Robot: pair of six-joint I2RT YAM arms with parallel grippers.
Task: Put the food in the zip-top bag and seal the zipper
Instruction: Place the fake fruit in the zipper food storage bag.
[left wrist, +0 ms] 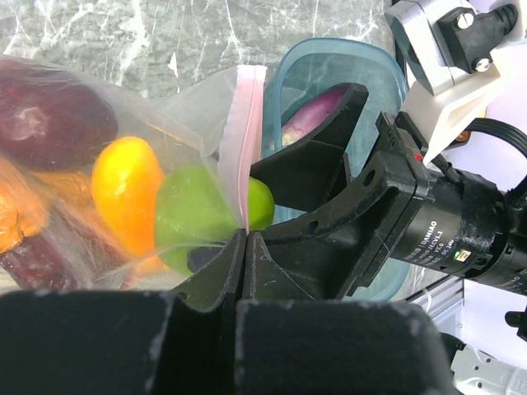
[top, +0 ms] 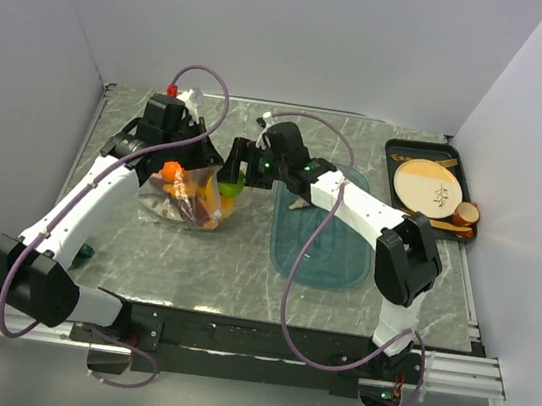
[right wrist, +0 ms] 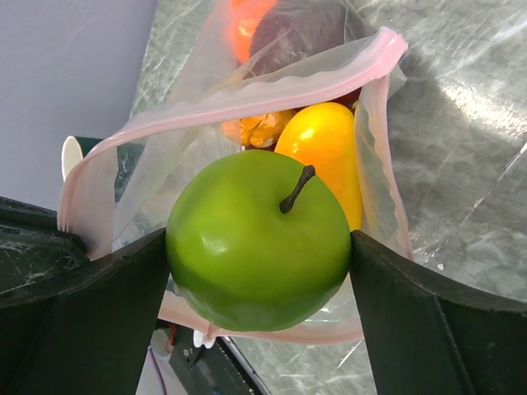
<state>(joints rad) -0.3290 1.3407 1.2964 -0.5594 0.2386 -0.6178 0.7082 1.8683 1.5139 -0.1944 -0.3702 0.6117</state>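
Note:
The clear zip-top bag (top: 183,199) lies left of centre with its mouth open toward the right. It holds an orange (left wrist: 125,185), a dark red apple (left wrist: 49,115) and other toy food. My left gripper (left wrist: 244,234) is shut on the pale pink zipper (left wrist: 244,123) at the mouth edge and holds it up. My right gripper (right wrist: 259,247) is spread wide around the green lime (right wrist: 259,239), which has a brown stem, and holds it at the bag's mouth (top: 231,185), partly past the pink rim (right wrist: 247,95). A purple slice (left wrist: 313,111) lies in the teal tray.
The teal translucent tray (top: 320,250) lies right of the bag under my right arm. A black tray (top: 393,170) with a beige plate (top: 430,185) and cups stands at the back right. White walls close in the table on three sides.

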